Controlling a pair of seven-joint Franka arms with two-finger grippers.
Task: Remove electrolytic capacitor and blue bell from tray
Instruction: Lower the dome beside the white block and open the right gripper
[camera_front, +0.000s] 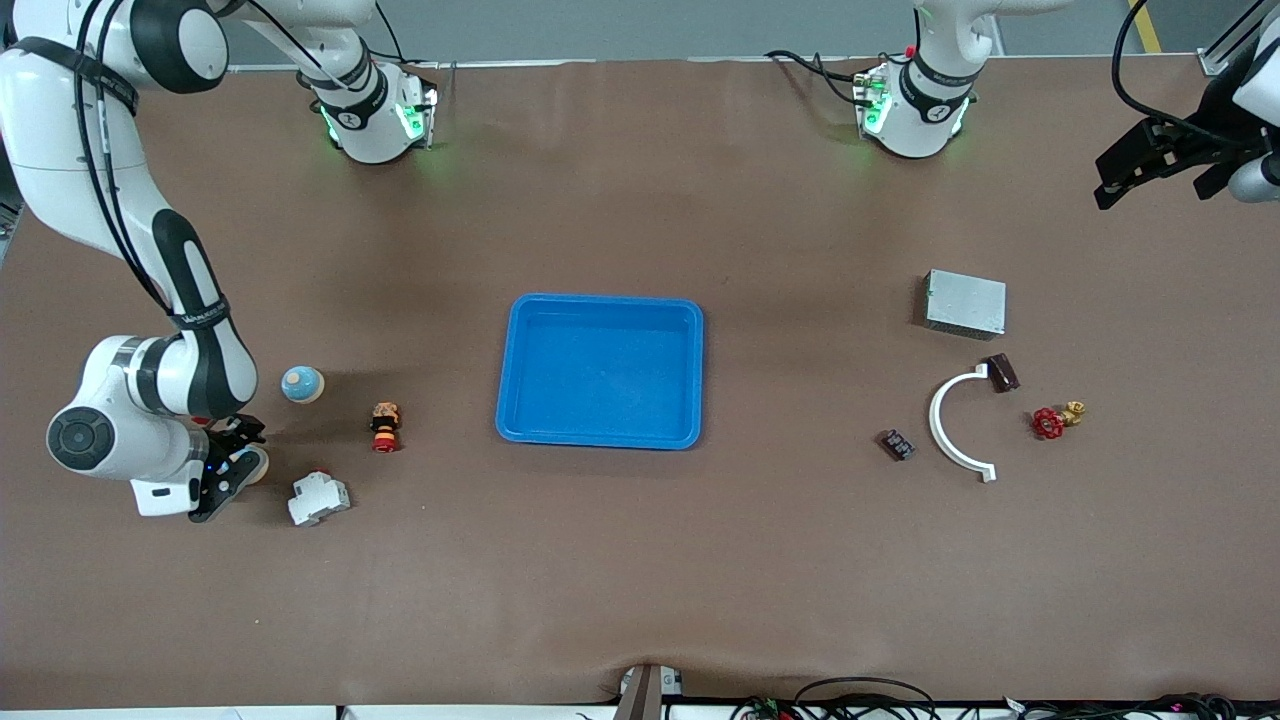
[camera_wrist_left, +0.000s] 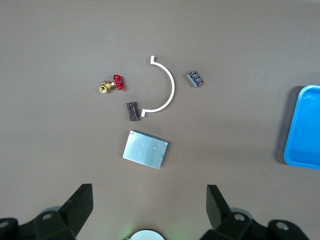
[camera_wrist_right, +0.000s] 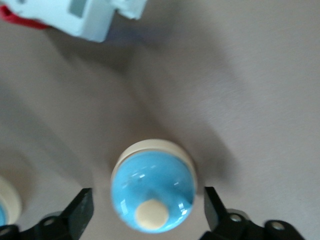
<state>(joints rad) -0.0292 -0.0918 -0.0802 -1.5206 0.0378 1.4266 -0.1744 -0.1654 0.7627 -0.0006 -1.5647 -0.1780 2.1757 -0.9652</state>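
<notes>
Brown table, nothing fancy, and the bright blue tray (camera_front: 600, 305) in the middle has nothing in it.

Starting at the right gripper (camera_wrist_right: 147, 210): its fingers (camera_wrist_right: 80, 212) are spread wide, one on each side of a blue bell (camera_wrist_right: 152, 190), and as far as I can see neither one touches it. The bell stands upright on the table, dome up, cream button facing the wrist camera. So it's dead centre between the tips, not off to either side, and well apart from the tray, at the right arm's end of the table. My guess is the only sensible move from here is straight up, since sliding sideways would knock it.

Moving outward, a white breaker (camera_front: 318, 497) lies just beside the gripper. A second blue bell (camera_front: 302, 384) stands farther from the front camera than the breaker, and a stubby orange-and-black part (camera_front: 386, 427) lies between that bell and the tray. I honestly can't tell which bit is the capacitor.

The left gripper (camera_wrist_left: 150, 207) hangs high with its fingers spread and empty, waiting over the left arm's end of the table, where a metal box (camera_wrist_left: 145, 149), a white half-ring (camera_wrist_left: 169, 85) and a red-handled valve (camera_wrist_left: 112, 85) lie.
</notes>
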